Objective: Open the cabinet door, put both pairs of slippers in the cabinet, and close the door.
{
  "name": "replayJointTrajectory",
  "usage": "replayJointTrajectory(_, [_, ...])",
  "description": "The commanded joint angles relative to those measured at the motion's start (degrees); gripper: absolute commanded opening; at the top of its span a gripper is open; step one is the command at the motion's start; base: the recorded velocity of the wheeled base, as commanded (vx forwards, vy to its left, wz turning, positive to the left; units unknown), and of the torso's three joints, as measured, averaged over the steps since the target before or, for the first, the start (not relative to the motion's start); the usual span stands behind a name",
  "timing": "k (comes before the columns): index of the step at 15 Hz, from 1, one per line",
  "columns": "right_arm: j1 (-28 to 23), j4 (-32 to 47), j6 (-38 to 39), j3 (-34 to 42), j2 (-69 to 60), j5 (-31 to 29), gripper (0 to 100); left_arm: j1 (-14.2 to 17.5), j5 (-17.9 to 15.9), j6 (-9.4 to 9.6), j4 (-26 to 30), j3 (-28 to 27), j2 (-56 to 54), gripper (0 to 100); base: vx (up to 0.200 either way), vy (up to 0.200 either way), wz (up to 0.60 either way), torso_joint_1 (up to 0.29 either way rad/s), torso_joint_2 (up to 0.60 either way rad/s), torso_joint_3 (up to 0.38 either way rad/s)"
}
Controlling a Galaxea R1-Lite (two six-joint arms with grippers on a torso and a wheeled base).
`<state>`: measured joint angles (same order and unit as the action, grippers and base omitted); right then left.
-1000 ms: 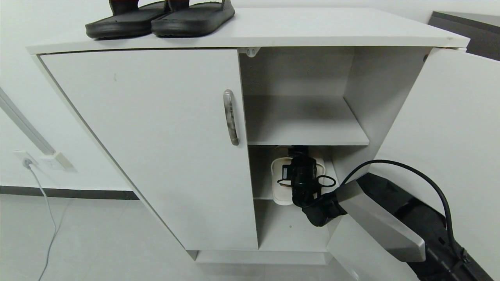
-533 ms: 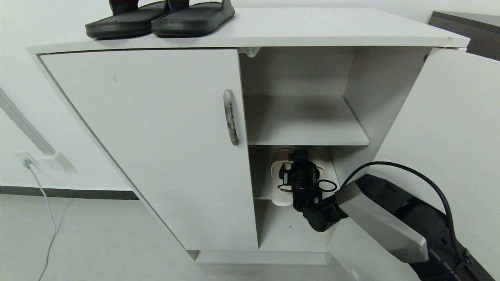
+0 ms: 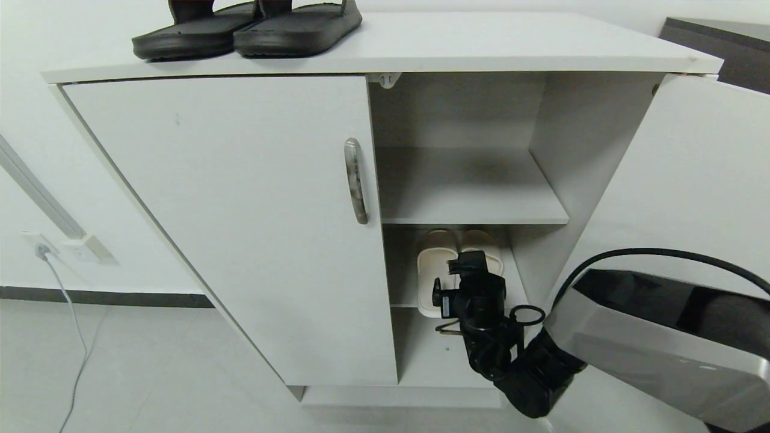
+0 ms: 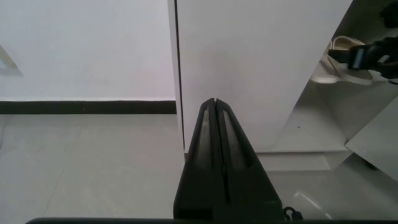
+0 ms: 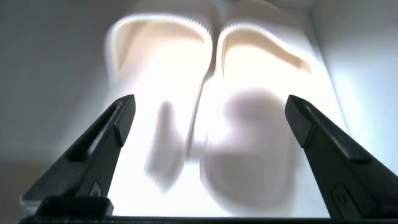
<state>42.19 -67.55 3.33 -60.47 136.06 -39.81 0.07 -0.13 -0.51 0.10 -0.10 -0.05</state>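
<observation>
White slippers (image 3: 431, 272): on cabinet (image 3: 240, 210) shelf (image 3: 404, 296). Right gripper (image 3: 471, 263): fingers apart, just before them. Left gripper (image 4: 214, 103): fingers together. Black slippers (image 3: 246, 31): atop cabinet.

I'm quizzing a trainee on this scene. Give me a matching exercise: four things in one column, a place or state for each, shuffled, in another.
1 black slippers
2 cream slippers
3 left gripper
4 right gripper

a open
b on top of the cabinet
c shut
d in its middle compartment

Pairs: 1-b, 2-d, 3-c, 4-a
</observation>
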Motion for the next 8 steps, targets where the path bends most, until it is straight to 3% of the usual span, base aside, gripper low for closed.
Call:
replayJointTrajectory(1, [4.83, -5.75, 0.19, 14.41, -11.25, -0.18, 100, 0.01, -0.04, -0.02, -0.01, 0.01, 0.05, 0, 0.0, 0.0, 0.0, 0.0, 0.0, 0.0])
replayJointTrajectory(3, [5.8, -8.21, 0.1, 20.12, -14.42, 0.0, 100, 0.01, -0.04, -0.02, -0.01, 0.01, 0.05, 0, 0.0, 0.0, 0.0, 0.0, 0.0, 0.0])
replayJointTrajectory(5, [6.5, -8.21, 0.1, 20.56, -14.51, 0.09, 100, 0.01, 0.05, -0.1, -0.01, 0.01, 0.05, 0, 0.0, 0.0, 0.0, 0.0, 0.0, 0.0])
replayJointTrajectory(8, [6.76, -8.13, 0.1, 20.21, -13.89, 0.09, 100, 0.01, 0.05, -0.1, -0.01, 0.01, 0.14, 0, -0.2, 0.0, 0.0, 0.001, 0.01, -0.002])
